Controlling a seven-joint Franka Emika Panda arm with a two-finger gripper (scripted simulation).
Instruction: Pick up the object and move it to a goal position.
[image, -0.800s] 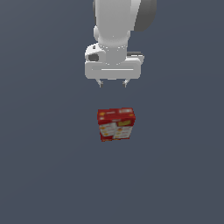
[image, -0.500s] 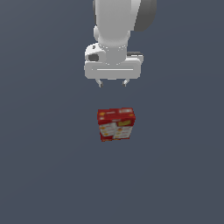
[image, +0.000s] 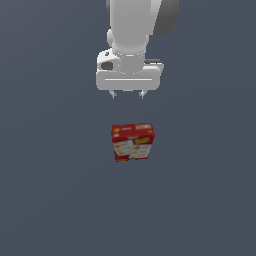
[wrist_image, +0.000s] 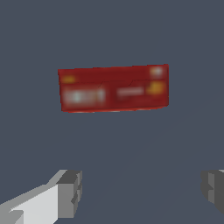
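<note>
1. One white arm (image: 135, 25) comes down from the upper edge of the exterior view, and it carries the hand (image: 128, 94) at its lower end.
2. The hand is spread: in the exterior view its two short fingertips (image: 114, 94) stand apart under the wide white body, and nothing is between them.
3. In the wrist view the two fingers (wrist_image: 70, 192) show at both sides of the picture with a wide gap of bare worktop (wrist_image: 140, 144) between them; the hand (wrist_image: 142, 190) holds nothing.
4. The red box (image: 132, 142) stands on the dark grey-blue worktop (image: 50, 175), below the hand in the exterior view and well apart from it, not touching it.
5. The box is almost in line with the hand, only a little toward the exterior view's right. It looks narrower than the hand's body.
6. Its face in the exterior view has a red band on top and white and yellow panels under it; the print is too blurred to read.
7. In the wrist view the red box (wrist_image: 113, 88) shows a long red side with pale and yellow marks.
</note>
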